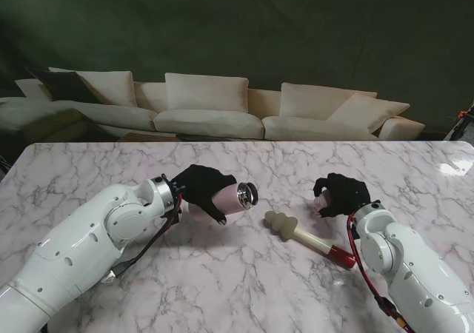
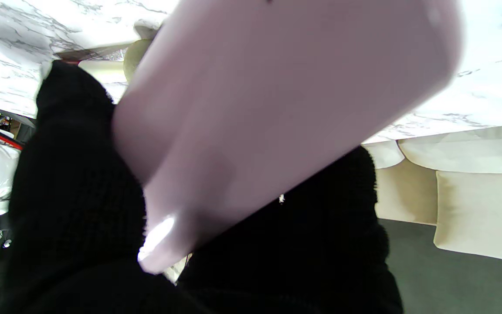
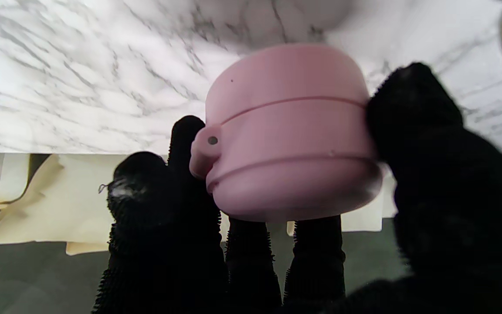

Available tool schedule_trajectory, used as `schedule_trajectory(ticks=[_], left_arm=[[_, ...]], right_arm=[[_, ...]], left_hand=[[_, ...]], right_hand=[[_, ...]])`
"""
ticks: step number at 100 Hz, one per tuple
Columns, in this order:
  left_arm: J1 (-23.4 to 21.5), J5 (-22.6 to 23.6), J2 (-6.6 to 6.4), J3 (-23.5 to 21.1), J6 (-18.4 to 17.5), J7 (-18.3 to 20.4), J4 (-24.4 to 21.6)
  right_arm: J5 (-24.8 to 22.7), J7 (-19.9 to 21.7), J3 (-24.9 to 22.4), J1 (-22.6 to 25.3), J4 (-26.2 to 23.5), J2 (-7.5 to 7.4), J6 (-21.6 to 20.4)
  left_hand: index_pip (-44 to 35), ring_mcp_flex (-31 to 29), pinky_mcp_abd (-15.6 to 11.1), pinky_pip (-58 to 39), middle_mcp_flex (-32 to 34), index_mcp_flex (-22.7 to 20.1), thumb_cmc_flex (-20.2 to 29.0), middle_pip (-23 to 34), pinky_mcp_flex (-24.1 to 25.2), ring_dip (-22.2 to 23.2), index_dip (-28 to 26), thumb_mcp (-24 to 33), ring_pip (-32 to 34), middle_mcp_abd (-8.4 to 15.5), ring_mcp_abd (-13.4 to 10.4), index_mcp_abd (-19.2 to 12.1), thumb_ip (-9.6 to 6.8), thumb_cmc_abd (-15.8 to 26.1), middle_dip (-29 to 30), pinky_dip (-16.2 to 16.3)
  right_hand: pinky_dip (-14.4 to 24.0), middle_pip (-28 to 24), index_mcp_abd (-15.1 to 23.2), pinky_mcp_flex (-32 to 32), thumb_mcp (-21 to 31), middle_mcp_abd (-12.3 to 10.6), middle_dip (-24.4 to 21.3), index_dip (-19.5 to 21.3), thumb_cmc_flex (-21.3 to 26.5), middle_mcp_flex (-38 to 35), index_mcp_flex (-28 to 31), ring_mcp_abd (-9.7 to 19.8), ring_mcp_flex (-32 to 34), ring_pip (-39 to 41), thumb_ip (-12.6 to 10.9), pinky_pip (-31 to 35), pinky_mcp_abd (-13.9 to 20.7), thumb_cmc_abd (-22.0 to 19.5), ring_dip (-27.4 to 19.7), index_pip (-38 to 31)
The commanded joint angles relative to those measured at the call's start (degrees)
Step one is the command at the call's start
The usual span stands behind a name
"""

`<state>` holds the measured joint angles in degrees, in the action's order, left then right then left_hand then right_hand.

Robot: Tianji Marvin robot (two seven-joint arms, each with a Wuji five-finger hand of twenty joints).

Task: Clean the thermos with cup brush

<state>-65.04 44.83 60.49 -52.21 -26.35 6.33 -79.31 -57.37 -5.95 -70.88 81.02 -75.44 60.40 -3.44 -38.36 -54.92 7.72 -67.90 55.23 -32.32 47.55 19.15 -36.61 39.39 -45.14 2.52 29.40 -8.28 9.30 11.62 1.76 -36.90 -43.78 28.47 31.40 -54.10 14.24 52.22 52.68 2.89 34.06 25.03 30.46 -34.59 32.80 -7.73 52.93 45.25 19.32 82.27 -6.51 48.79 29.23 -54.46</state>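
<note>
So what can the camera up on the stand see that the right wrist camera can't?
Only the stand view shows the left hand holding the pink thermos sideways, and the whole cup brush lying on the table. Only the right wrist view shows the pink lid close up, with its grooves and small side tab. Both show the right hand gripping that lid, the marble top and the sofa.

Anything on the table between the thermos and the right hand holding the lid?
Yes: the cup brush lies between the thermos and the right hand, slightly nearer to me. The stand view shows it.
</note>
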Motion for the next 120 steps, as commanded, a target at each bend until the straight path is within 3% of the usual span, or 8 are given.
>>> schedule_trajectory(ticks=[1, 21, 52, 97, 120], left_arm=[[0.5, -0.2, 0.12, 0.2, 0.1, 0.9, 0.0], [0.8, -0.4, 0.14, 0.5, 0.4, 1.1, 0.3], [1.0, -0.4, 0.36, 0.7, 0.3, 0.1, 0.8], [1.0, -0.4, 0.92, 1.3, -0.6, -2.9, 1.7], [0.5, -1.4, 1.12, 1.0, -0.4, -3.0, 1.3]], right_arm=[[0.3, -0.1, -0.7, 0.9, -2.2, 0.19, -0.5], [3.1, 2.1, -5.0, 5.0, -10.9, 0.76, -2.1], [12.7, 4.2, -7.7, 9.4, -21.6, 1.95, -5.2], [27.1, 5.1, -3.8, 9.6, -24.7, 3.39, -5.8], [29.3, 4.5, -1.6, 8.0, -24.0, 3.78, -5.6]], left_hand=[[-9.3, -5.6, -5.5, -3.4, 0.8, -5.7, 22.0, 2.6, -0.8, 2.6, -3.3, 21.0, 11.7, 2.3, -5.0, -12.7, -2.63, 21.1, -1.1, 1.1], [-9.3, -5.6, -5.6, -3.5, 0.8, -5.7, 22.0, 2.7, -0.9, 2.7, -3.3, 21.0, 11.7, 2.3, -5.0, -12.7, -2.62, 21.1, -1.1, 1.1], [-9.4, -5.5, -5.7, -3.3, 0.8, -5.7, 22.1, 2.7, -0.8, 2.5, -3.3, 21.0, 11.5, 2.2, -5.2, -12.6, -2.6, 21.2, -1.2, 1.0], [-9.5, -5.6, -5.7, -3.2, 0.5, -5.5, 22.3, 2.8, -0.9, 2.5, -3.3, 20.9, 11.5, 2.1, -5.3, -12.5, -2.5, 21.3, -1.1, 0.9], [-9.4, -5.5, -5.7, -3.2, 0.4, -5.3, 22.4, 2.8, -0.8, 2.5, -3.1, 20.7, 11.5, 2.2, -5.2, -12.3, -2.46, 21.4, -1.0, 0.9]], right_hand=[[1.0, -5.0, 5.7, 2.3, 14.2, -4.4, 3.1, 6.7, 16.9, -6.5, 8.6, 11.2, 8.0, 13.4, -5.1, 2.0, 5.4, -8.3, 5.0, -14.5], [1.3, -4.6, 5.5, 2.5, 14.4, -4.0, 3.3, 6.9, 16.9, -7.1, 8.8, 10.9, 8.4, 13.3, -5.0, 2.1, 4.9, -8.3, 5.2, -14.2], [1.5, -3.9, 4.6, 2.4, 14.5, -3.2, 3.6, 6.8, 17.1, -7.2, 8.8, 10.5, 8.2, 13.0, -5.0, 2.0, 4.5, -9.1, 5.5, -13.5], [1.7, -3.5, 3.6, 2.0, 14.3, -1.8, 4.5, 7.2, 17.4, -6.6, 8.0, 10.3, 7.8, 12.8, -4.9, 1.7, 3.9, -10.0, 6.0, -12.7], [1.8, -3.5, 3.5, 1.8, 14.3, -1.7, 4.5, 7.4, 17.5, -6.5, 8.0, 10.2, 7.7, 12.9, -4.9, 1.7, 3.8, -10.2, 6.0, -12.6]])
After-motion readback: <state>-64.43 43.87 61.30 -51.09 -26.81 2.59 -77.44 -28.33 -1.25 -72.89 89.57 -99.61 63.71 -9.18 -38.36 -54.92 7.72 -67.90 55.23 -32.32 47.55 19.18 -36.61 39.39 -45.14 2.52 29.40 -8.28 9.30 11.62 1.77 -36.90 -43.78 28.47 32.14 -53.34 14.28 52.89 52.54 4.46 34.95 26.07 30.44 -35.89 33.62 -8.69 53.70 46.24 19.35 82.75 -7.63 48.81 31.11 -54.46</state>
